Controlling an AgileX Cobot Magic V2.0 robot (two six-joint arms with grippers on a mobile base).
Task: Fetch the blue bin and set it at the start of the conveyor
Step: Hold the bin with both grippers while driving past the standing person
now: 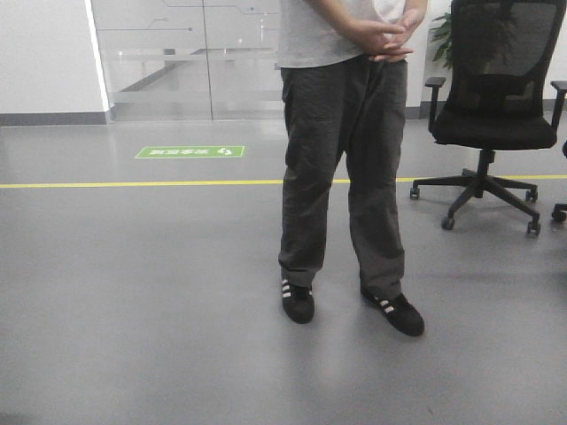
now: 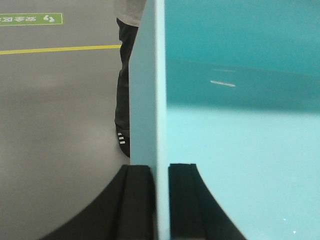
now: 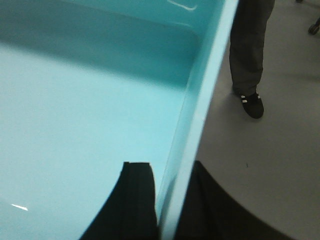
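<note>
The pale aqua-blue bin (image 2: 240,150) fills the right of the left wrist view; its left wall and rim run up the middle. My left gripper (image 2: 161,167) is shut on that wall, one black finger outside, one inside. In the right wrist view the bin (image 3: 85,115) fills the left, its right rim running diagonally. My right gripper (image 3: 172,167) is shut on that rim, one finger inside, one outside. The bin hangs above the grey floor. The conveyor start is out of view. Neither gripper nor the bin shows in the front view.
A person (image 1: 345,168) in dark trousers and black shoes stands close ahead on the grey floor (image 1: 133,292). A black office chair (image 1: 492,115) stands at the right. A yellow floor line (image 1: 133,184) and green floor sign (image 1: 190,151) lie beyond; glass wall (image 1: 186,53) behind.
</note>
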